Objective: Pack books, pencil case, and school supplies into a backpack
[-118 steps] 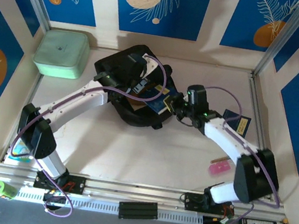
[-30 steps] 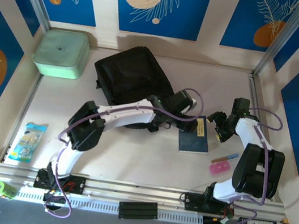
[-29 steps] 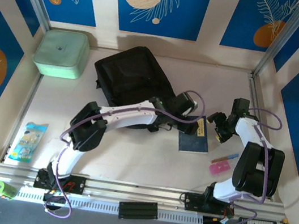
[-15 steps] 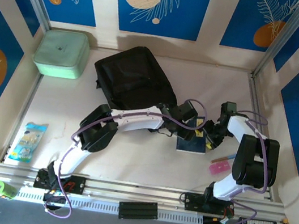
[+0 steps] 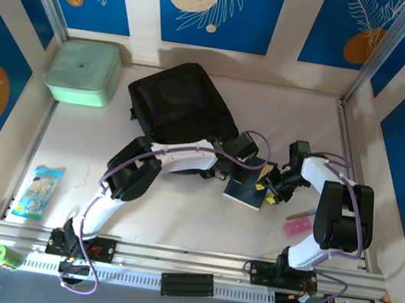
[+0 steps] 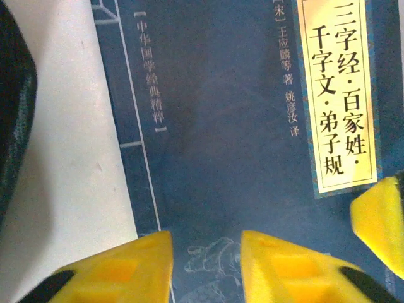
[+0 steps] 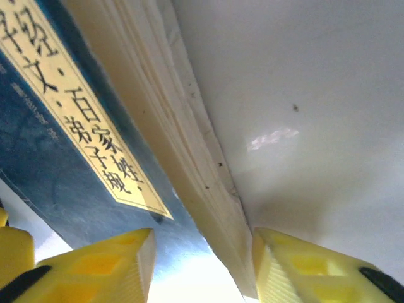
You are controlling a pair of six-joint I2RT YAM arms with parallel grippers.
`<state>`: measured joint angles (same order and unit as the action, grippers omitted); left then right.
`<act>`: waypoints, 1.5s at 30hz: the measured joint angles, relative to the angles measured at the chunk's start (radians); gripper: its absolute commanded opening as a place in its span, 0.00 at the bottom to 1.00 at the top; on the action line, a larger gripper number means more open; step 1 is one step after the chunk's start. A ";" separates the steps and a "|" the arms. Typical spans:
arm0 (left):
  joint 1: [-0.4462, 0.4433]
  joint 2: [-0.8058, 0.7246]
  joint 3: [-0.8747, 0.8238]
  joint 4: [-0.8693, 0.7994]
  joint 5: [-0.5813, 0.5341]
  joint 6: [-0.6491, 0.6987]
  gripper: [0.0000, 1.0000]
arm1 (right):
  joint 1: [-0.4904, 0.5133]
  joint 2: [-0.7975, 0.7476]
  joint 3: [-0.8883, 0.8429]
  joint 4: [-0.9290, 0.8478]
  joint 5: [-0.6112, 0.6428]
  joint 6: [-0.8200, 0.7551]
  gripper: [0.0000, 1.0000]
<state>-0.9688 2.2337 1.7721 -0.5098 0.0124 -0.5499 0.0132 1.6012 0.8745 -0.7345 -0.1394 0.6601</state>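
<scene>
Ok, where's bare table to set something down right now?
Bare table in front of the book, left of the pink eraser; also between the mint box and snack packet, and the far corner right of the backpack. Crowded around book, eraser and pencil.

On the book (image 6: 214, 177), the yellow label (image 6: 338, 95) reads 三字经·百家姓·千字文·弟子规, and the cover margin 中华国学经典精粹.
</scene>
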 measured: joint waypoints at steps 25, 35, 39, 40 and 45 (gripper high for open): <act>-0.002 0.065 0.073 -0.093 -0.077 -0.012 0.22 | 0.004 -0.042 0.072 -0.061 -0.155 -0.082 0.22; -0.002 0.063 0.072 -0.090 -0.075 -0.006 0.26 | 0.005 -0.040 0.074 -0.063 -0.156 -0.056 0.02; 0.001 0.056 0.077 -0.091 -0.044 0.032 0.37 | -0.016 -0.097 0.074 -0.072 -0.133 -0.061 0.00; 0.005 0.055 0.085 -0.098 -0.034 0.036 0.40 | -0.031 -0.129 0.073 -0.071 -0.126 -0.064 0.00; 0.039 -0.020 0.124 -0.093 0.060 0.067 0.51 | -0.151 -0.359 0.062 -0.009 -0.144 -0.072 0.00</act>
<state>-0.9302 2.2135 1.8957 -0.6033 0.0727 -0.4831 -0.1383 1.2423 0.9363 -0.7433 -0.2836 0.5884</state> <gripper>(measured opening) 0.488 0.066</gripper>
